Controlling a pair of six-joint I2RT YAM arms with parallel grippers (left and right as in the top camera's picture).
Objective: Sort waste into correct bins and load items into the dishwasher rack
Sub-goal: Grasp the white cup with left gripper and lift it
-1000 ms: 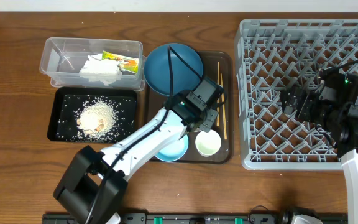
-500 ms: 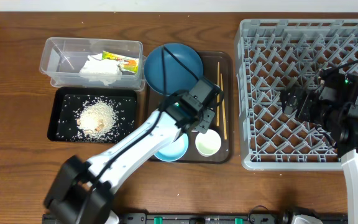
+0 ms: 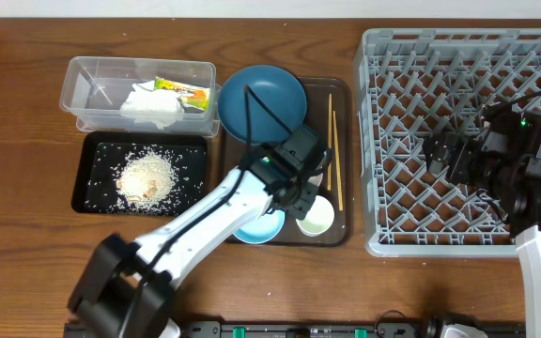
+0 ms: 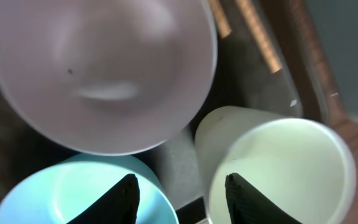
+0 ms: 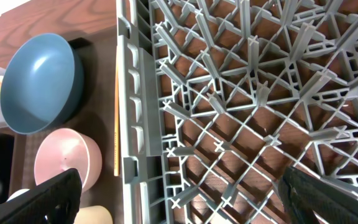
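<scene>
White cup (image 4: 278, 165), near wall between parted left claw (image 4: 182, 199) tips

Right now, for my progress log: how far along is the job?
Done: crumpled white tissue and yellow-green wrapper in the clear plastic tub; rice on the flat black tray. In hand: nothing; open left gripper hovers over the small white cup. Left: grey lattice rack shows no dishes.

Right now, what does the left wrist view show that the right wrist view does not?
Only left wrist: the inside of the light blue bowl and the open, empty left claw. Only right wrist: the blue plate and the open right claw. Both: the grey rack, the pink bowl, the white cup and chopsticks.
</scene>
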